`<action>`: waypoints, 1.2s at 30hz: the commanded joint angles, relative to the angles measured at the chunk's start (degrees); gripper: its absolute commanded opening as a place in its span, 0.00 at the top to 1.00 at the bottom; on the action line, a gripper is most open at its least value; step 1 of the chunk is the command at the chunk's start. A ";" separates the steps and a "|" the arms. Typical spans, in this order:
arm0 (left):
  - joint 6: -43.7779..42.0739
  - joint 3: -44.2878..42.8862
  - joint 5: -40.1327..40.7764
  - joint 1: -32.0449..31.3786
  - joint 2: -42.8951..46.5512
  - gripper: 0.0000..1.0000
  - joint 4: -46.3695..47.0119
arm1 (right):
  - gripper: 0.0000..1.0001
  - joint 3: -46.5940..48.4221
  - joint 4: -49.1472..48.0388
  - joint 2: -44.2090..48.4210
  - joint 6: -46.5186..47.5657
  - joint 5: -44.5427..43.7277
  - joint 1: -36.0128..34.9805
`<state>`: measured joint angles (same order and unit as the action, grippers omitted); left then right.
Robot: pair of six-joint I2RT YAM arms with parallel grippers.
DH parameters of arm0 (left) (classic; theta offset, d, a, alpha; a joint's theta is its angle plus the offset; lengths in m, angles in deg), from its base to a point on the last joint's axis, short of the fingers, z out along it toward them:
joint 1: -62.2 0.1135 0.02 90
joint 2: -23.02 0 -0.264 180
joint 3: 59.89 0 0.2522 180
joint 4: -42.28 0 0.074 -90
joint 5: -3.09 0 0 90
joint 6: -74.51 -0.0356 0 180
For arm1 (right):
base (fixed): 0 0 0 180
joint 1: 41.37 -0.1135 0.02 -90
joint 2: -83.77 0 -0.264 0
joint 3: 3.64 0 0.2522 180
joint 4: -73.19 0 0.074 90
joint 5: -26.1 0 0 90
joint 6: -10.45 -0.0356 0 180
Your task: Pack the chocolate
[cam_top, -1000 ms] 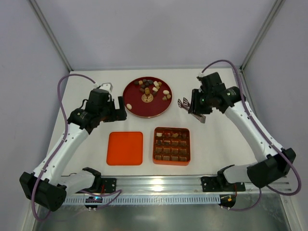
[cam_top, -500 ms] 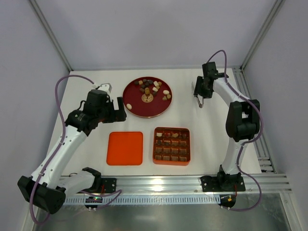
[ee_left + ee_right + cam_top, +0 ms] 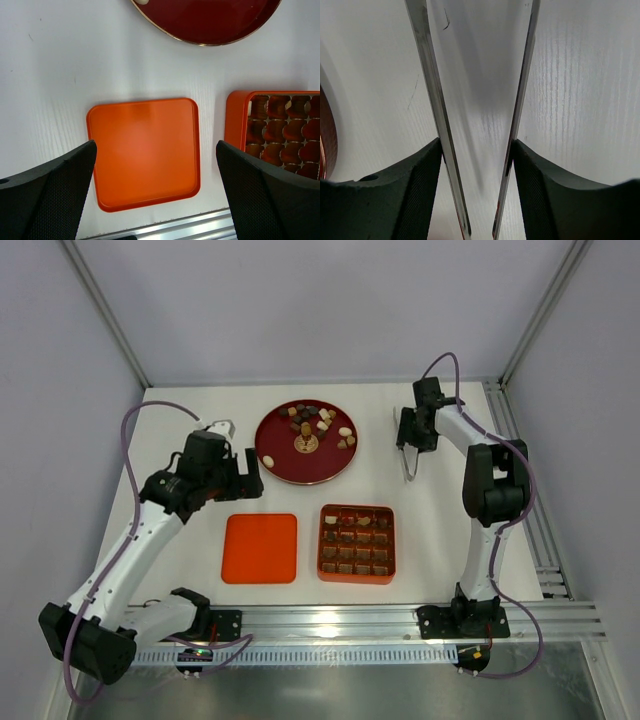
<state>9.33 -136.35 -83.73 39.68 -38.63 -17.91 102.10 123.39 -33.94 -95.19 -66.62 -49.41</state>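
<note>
The chocolate (image 3: 314,421) lies as several small brown, dark and cream pieces on a dark red plate (image 3: 290,462). More pieces sit in the cells of the orange gridded box (image 3: 356,543), which also shows in the left wrist view (image 3: 235,120). My left gripper (image 3: 244,473) is open and empty (image 3: 156,147), hovering above the flat orange lid (image 3: 145,150). My right gripper (image 3: 405,432) is partly open around the metal tweezers (image 3: 409,467) to the right of the plate. The fingers (image 3: 415,185) press on both tweezer arms (image 3: 426,75), which stay spread. The tweezer tips are out of the wrist view.
The orange lid (image 3: 260,548) lies left of the box. An aluminium rail (image 3: 330,620) runs along the table's near edge. Frame posts stand at the back corners.
My right arm has folded back, carrying the tweezers from pointing left to pointing toward the far edge, right of the plate. My left gripper has shifted slightly toward the near side.
</note>
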 commanded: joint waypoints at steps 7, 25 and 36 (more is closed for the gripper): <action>1.20 4.60 -2.12 0.02 -0.58 0.00 0.03 | 0.31 -2.60 -3.48 0.20 1.58 0.96 -0.14; 1.99 6.27 -5.47 -2.43 -11.91 0.05 2.49 | 0.11 -2.16 -0.86 3.97 -0.09 -0.88 0.47; 5.24 1.62 0.94 -11.40 -22.63 0.18 3.11 | 0.11 -5.22 1.52 16.89 -1.67 1.74 0.91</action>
<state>12.87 -131.21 -86.09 30.06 -59.37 -16.45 98.63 124.64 -23.89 -95.78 -66.77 -48.64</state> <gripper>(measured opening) 0.835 0.894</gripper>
